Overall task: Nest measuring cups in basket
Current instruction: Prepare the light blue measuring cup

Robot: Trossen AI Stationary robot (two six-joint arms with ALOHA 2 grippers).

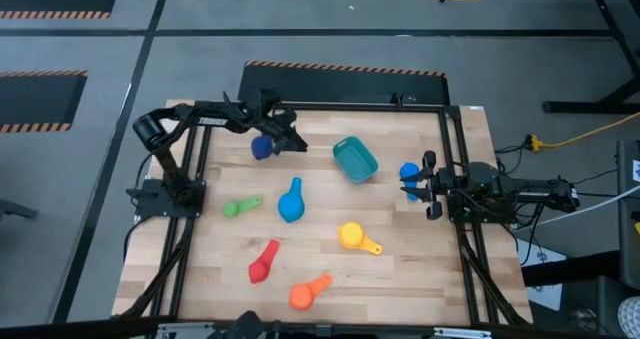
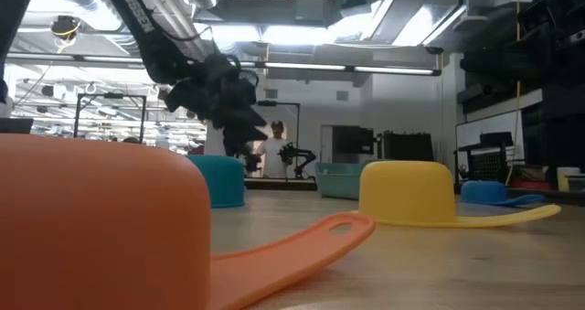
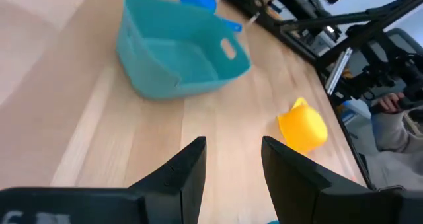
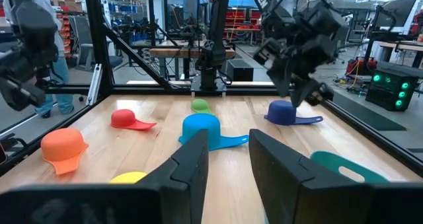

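Basket (image 1: 355, 158) sits empty near the worktop's far edge, right of centre, skewed to the edges. No cup is in it yet.

Cups, all bowl-down: dark blue (image 1: 264, 147) near the far edge, left of the basket; light blue (image 1: 291, 202) mid-worktop; green (image 1: 240, 207) toward the left edge; yellow (image 1: 356, 238) right of centre; red (image 1: 263, 262) and orange (image 1: 308, 293) near the front edge. One more blue cup (image 1: 409, 173) lies by the right edge.

Left gripper (image 1: 288, 137) hovers beside the dark blue cup, fingers apart, holding nothing. Right gripper (image 1: 429, 190) waits at the right edge next to the blue cup, fingers parted, empty.

Risks: inverted cups need flipping before nesting; a pinch on the rounded bowl could slip. Wrong size order would block nesting. The light basket may slide if nudged.
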